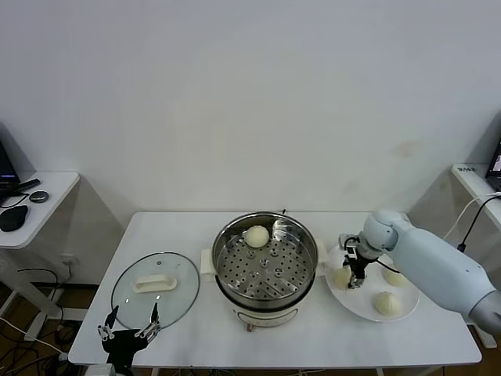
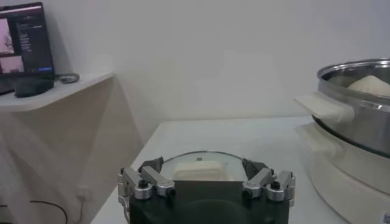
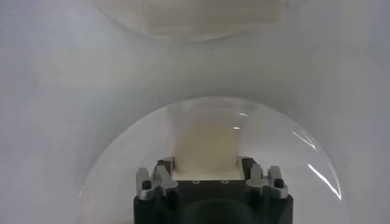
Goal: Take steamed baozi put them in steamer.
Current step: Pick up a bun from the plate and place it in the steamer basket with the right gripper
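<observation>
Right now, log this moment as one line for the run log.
right hand: on plate, around a baozi | steamer: one baozi inside | plate: three baozi | left hand: open, idle by glass lid

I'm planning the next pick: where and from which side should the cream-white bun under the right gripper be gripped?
Grip the round cream-white bun across its widest middle, coming straight down from above. It sits low on the flat white plate, with its sides and domed top clear. The right gripper hangs directly over it, fingers spread either side in the right wrist view.

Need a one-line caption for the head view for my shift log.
Right hand over a baozi on the plate; one bun in the steamer.
</observation>
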Controlling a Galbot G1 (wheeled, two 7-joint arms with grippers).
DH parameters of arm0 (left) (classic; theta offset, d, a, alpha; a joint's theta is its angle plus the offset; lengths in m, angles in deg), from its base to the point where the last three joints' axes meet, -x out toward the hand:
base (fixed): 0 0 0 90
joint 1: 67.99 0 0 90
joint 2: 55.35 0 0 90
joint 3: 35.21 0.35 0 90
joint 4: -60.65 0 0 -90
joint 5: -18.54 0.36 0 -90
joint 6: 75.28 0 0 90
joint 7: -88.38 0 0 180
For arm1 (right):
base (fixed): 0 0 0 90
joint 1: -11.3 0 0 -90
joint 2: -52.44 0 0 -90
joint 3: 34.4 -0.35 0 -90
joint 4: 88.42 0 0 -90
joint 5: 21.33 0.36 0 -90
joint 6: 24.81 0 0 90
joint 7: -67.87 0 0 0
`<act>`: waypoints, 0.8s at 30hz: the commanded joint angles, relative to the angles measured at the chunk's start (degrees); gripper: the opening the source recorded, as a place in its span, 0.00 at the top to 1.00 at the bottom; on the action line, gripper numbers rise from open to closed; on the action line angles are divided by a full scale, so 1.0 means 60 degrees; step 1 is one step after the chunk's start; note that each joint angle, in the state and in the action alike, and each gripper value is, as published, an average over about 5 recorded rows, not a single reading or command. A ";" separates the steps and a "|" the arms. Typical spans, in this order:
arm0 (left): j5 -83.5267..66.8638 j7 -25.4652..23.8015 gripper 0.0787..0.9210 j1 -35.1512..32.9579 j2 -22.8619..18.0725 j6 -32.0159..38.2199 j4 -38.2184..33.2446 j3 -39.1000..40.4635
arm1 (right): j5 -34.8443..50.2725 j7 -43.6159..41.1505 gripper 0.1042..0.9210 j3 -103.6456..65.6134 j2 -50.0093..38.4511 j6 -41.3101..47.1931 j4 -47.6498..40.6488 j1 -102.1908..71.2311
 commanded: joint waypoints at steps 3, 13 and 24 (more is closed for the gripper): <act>-0.0004 -0.0005 0.12 0.0009 0.0008 -0.0004 -0.0016 0.0001 | 0.0079 -0.0073 0.52 -0.0008 -0.0143 0.0056 0.0162 0.0081; 0.0547 0.0129 0.12 -0.0014 0.0047 0.0006 -0.0143 0.0016 | 0.2239 -0.0503 0.52 0.1764 -0.1585 0.0888 0.1619 0.3360; 0.0758 0.0241 0.12 -0.0019 0.0158 -0.0017 -0.0634 0.0190 | 0.5870 -0.0947 0.51 0.5211 -0.0727 0.2346 0.3074 0.8573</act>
